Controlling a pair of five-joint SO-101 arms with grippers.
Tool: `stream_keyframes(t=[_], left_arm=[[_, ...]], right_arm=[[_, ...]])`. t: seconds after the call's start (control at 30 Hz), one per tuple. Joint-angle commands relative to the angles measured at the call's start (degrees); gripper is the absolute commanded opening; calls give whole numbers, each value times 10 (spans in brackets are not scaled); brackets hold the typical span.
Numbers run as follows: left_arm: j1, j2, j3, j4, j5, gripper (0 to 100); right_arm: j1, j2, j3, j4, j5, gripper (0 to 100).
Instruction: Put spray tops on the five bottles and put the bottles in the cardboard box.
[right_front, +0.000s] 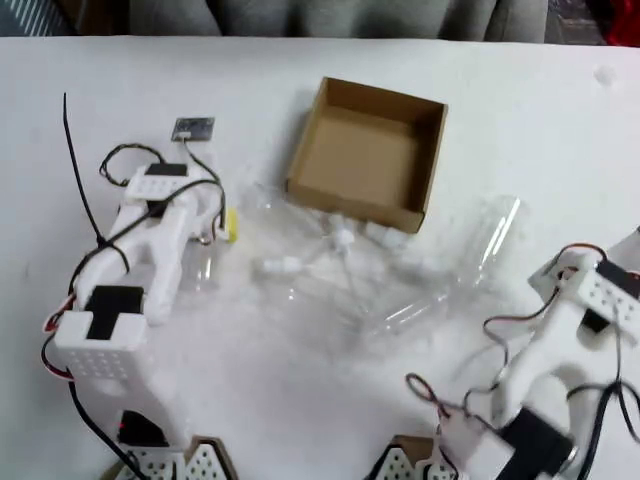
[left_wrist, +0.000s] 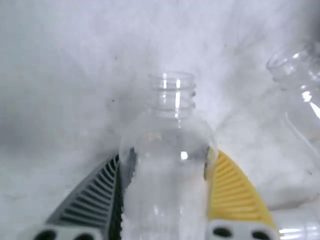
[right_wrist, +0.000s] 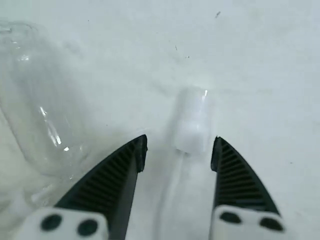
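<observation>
Currently my left hand (left_wrist: 167, 162) pinching an uncapped clear bottle (left_wrist: 172, 100), my right hand (right_wrist: 179, 140) spread astride a white spray top (right_wrist: 192, 125), on tabletop (right_wrist: 260, 50).

The white counter (right_front: 300, 400) spreads across the high view. A shallow cardboard box (right_front: 366, 153) sits on it at upper centre, open side up. Just below the box and to its right lie clear bottles (right_front: 440, 280) on their sides, bunched together, with white spray tops (right_front: 285, 266) among them at centre. A small dark circuit board (right_front: 192, 129) lies at upper left. In the right wrist view one spray top (right_wrist: 191, 122) rests on the counter near a bottle (right_wrist: 40, 100) lying on its side.
</observation>
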Motion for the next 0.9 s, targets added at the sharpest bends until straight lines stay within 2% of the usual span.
stream_keyframes(t=[0.0, 0.23, 0.87], left_arm=[[-13, -36, -16, -18, -7, 20], [-13, -36, -16, -18, -7, 20], [-13, -36, -15, -18, -7, 20]], right_arm=[[0, 57, -59, -3, -6, 171], [10, 116, -79, -3, -6, 172], [31, 121, -79, -7, -4, 170]])
